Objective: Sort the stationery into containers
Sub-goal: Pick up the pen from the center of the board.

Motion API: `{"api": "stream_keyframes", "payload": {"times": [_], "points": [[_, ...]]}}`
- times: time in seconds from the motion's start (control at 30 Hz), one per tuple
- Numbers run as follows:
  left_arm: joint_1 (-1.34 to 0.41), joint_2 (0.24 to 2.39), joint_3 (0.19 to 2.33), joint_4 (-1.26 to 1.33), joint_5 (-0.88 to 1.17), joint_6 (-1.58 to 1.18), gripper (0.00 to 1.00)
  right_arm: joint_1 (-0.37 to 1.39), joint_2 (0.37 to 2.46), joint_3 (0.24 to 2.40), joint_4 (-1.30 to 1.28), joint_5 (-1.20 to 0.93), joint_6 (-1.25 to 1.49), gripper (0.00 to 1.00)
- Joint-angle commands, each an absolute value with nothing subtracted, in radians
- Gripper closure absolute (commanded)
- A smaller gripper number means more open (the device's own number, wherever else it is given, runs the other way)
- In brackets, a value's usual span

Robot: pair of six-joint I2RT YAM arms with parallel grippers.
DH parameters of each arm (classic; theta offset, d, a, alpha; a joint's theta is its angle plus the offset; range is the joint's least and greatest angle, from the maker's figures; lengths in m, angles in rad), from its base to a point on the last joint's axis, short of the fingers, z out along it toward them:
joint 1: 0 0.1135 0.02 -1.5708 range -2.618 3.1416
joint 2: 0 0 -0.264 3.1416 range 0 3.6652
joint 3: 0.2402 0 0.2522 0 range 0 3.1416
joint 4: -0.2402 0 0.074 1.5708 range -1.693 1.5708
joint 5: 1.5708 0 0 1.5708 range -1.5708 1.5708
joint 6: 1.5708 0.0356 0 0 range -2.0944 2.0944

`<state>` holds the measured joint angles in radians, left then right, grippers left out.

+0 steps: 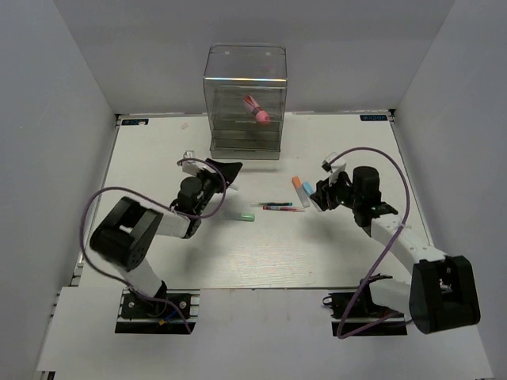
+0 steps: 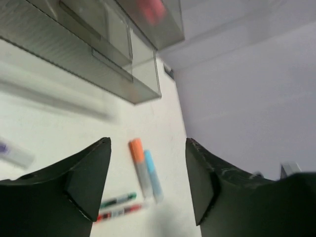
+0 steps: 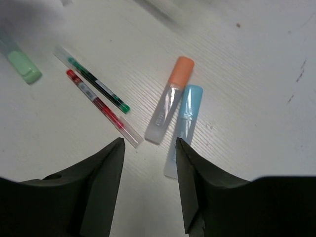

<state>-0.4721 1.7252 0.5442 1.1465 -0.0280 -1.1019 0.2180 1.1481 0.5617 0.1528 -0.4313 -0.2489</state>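
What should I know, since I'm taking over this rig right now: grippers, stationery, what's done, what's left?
Left gripper: jaws open, empty, near the front of the cabinet.
Right gripper: jaws open, empty, above the orange-capped marker and the blue-capped marker.
Done: the pink marker is inside the cabinet, upper part; I cannot tell which drawer.
Left on the table: those two markers, lying side by side; the green pen and the red pen next to them; and the green-capped marker further along.
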Motion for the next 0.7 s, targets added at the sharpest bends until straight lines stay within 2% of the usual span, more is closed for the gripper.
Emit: {"api": "stream_keyframes", "payload": {"times": [0.0,0.03,0.07,0.13,0.17,0.23,0.27,0.33,0.43,0.57,0.67], "points": [[-0.469,1.498,0.529,0.828,0.058,-0.947,0.28,0.232,1.224,0.653,0.104,-0.306,-0.259,0.49],[-0.469,1.446,0.554,0.593,0.069,-0.801,0.25,0.241,1.244,0.661,0.101,-0.284,-0.262,0.49],[-0.469,1.366,0.633,0.469,0.069,-0.719,0.16,0.247,1.259,0.678,0.08,-0.249,-0.262,0.49],[-0.469,1.326,0.79,0.23,0.055,-0.498,0.08,0.258,1.318,0.702,0.071,-0.19,-0.27,0.44],[-0.469,1.315,0.842,0.024,0.04,-0.432,0.04,0.261,1.327,0.707,0.071,-0.186,-0.271,0.42],[-0.479,1.315,0.932,-0.116,-0.023,-0.259,0.0,0.267,1.377,0.724,0.064,-0.176,-0.275,0.33],[-0.489,1.292,0.933,-0.148,-0.081,-0.244,0.0,0.27,1.391,0.732,0.055,-0.178,-0.275,0.3],[-0.467,1.201,0.829,-0.068,0.062,-0.212,0.0,0.273,1.463,0.768,0.042,-0.158,-0.281,0.27],[-0.482,1.146,0.709,0.061,0.092,-0.141,0.0,0.275,1.54,0.808,0.028,-0.127,-0.29,0.27],[-0.482,1.161,0.768,-0.014,0.081,-0.106,0.0,0.276,1.598,0.813,0.031,-0.121,-0.308,0.28],[-0.482,1.17,0.798,-0.051,0.081,-0.095,0.0,0.275,1.629,0.81,0.031,-0.106,-0.314,0.35]]}}
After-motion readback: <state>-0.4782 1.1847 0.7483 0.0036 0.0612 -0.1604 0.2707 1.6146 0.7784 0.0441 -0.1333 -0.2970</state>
